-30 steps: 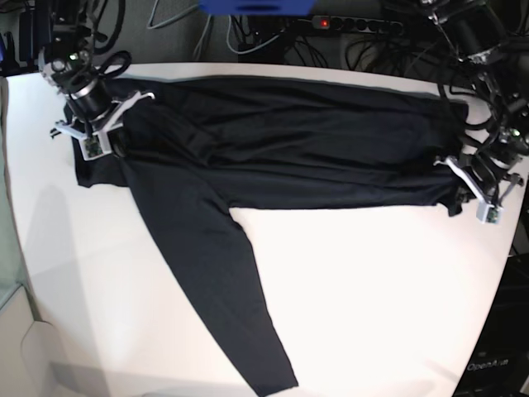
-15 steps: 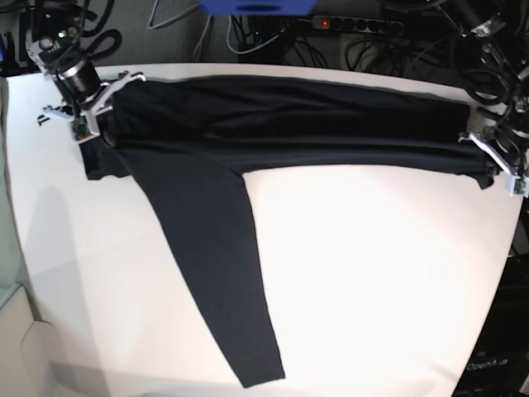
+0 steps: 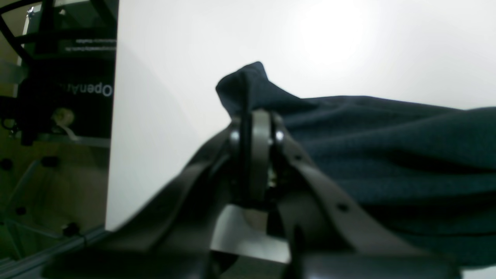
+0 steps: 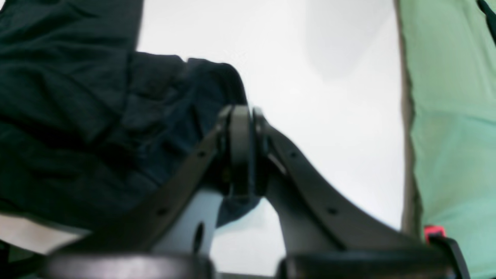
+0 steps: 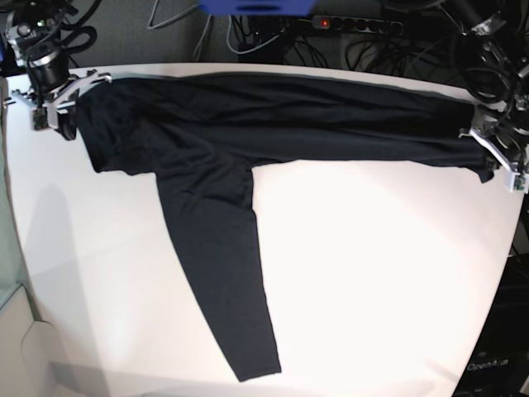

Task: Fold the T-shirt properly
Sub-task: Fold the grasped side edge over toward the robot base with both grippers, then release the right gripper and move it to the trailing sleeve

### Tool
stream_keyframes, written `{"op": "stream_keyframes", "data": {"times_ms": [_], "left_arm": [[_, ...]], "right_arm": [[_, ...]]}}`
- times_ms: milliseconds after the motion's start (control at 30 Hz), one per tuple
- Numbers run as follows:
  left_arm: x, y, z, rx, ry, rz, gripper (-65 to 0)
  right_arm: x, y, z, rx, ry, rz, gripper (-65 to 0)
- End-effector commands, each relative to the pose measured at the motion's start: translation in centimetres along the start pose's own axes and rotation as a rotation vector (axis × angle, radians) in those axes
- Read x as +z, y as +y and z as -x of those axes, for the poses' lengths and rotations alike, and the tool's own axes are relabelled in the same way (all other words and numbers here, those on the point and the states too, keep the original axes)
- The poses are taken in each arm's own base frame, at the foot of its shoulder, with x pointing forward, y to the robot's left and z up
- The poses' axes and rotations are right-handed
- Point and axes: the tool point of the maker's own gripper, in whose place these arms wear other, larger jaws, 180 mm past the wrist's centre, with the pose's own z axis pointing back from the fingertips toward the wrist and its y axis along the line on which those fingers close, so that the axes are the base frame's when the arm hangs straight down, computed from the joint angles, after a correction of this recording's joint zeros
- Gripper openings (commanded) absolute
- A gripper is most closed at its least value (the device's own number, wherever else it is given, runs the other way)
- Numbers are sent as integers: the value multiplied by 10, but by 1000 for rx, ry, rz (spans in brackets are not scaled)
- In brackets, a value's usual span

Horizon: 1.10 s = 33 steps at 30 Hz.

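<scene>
Across the white table (image 5: 372, 273), the T-shirt (image 5: 273, 124) held in the left arm's jaws, clamped on one end.

The shirt (image 5: 273, 124) lies on the table (image 5: 380, 273), stretched along its far edge — one sleeve (lying flat) trails from the shirt's left part toward the table's near edge. A power strip (image 5: 355, 25) sits behind the table.

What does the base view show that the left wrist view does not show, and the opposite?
Only the base view shows the whole T-shirt stretched across the table, its sleeve trailing toward the near edge, and the right gripper at the far end. Only the left wrist view shows the left gripper shut on a pinched fold of cloth. Both show the dark shirt, the white table and the left gripper.
</scene>
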Motion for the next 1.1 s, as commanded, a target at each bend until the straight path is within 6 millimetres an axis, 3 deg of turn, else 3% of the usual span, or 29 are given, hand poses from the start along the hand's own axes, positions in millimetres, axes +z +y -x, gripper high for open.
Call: {"op": "stream_keyframes", "data": {"times_ms": [0,333,800,1000,1067], "left_arm": [[1,0,-14,-11,-42,0,-650],[-1,-25,12,-4,7,53,-650],[0,-21,14,-5,18,43,-650],[-3,-23,29,-41,86,-4,-650],[-3,-26,32,-45,96,-11,-595]], "right_arm": [[3,-3,-9,1,-37,11,-650],[1,-1,-11,-1,-43,5,-650],[-5,-2,-9,-17,-44,3,-650],[-5,-1,-8,-19,-40,3,-650],[-5,-1,-8,-19,-40,3,-650]]}}
